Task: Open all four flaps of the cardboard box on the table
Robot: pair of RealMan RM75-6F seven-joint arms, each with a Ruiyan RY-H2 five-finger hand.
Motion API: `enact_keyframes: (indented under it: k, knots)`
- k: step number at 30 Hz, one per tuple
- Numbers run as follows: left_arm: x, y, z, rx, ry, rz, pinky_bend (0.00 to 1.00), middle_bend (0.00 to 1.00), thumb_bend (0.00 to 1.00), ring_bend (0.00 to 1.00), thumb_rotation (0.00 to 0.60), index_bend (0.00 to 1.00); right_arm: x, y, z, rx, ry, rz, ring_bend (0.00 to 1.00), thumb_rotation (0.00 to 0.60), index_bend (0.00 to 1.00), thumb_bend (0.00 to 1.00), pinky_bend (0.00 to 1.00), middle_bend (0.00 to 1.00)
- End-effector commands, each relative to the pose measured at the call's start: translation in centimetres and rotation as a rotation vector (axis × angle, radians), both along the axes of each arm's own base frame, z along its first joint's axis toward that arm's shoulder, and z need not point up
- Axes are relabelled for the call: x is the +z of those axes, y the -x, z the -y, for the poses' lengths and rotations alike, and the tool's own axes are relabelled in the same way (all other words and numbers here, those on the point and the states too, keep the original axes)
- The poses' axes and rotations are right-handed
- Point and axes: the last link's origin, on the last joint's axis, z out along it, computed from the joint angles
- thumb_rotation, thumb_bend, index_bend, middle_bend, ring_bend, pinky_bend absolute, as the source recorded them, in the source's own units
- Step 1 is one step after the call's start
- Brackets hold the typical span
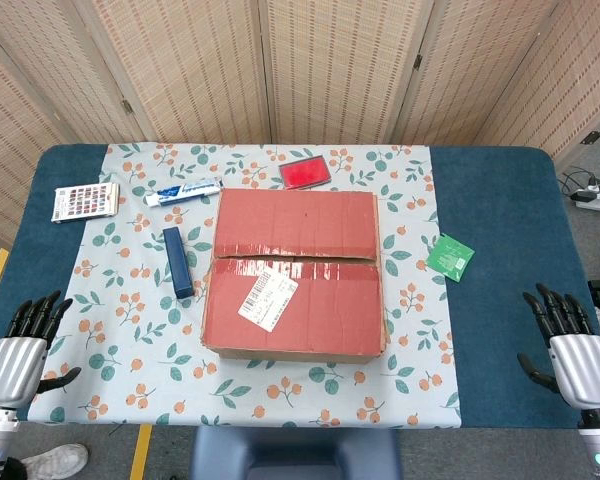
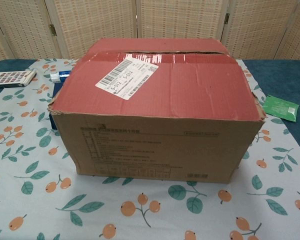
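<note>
On the tabletop [image 1: 500,200], in the middle, sits the cardboard box [image 1: 295,275] with its red flaps flat and closed. Left hand [image 1: 20,345] and right hand [image 1: 570,345] wait at the near corners, well apart from it, fingers spread, holding nothing.

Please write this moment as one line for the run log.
cardboard box: flaps closed | left robot hand: open, off box | right robot hand: open, off box

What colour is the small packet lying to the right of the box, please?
Green packet, clearest in the head view.
</note>
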Motion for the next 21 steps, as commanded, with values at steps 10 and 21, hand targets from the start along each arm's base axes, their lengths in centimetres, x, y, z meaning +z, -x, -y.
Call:
enact_keyframes:
  k: [10, 21]
  knots:
    - [0.4, 0.5, -0.8, 0.018, -0.014, 0.008, 0.0, 0.0, 0.33, 0.0, 0.6, 0.0, 1.1, -3.0, 5.0, 0.259, 0.095, 0.009, 0.08, 0.6, 0.03, 0.35, 0.0, 0.0]
    - [0.8, 1.2, -1.4, 0.052, -0.022, 0.015, 0.0, 0.0, 0.34, 0.0, 0.6, 0.0, -0.2, -6.0, 11.4, 0.276, 0.041, 0.118, 0.12, 0.6, 0.08, 0.35, 0.0, 0.03]
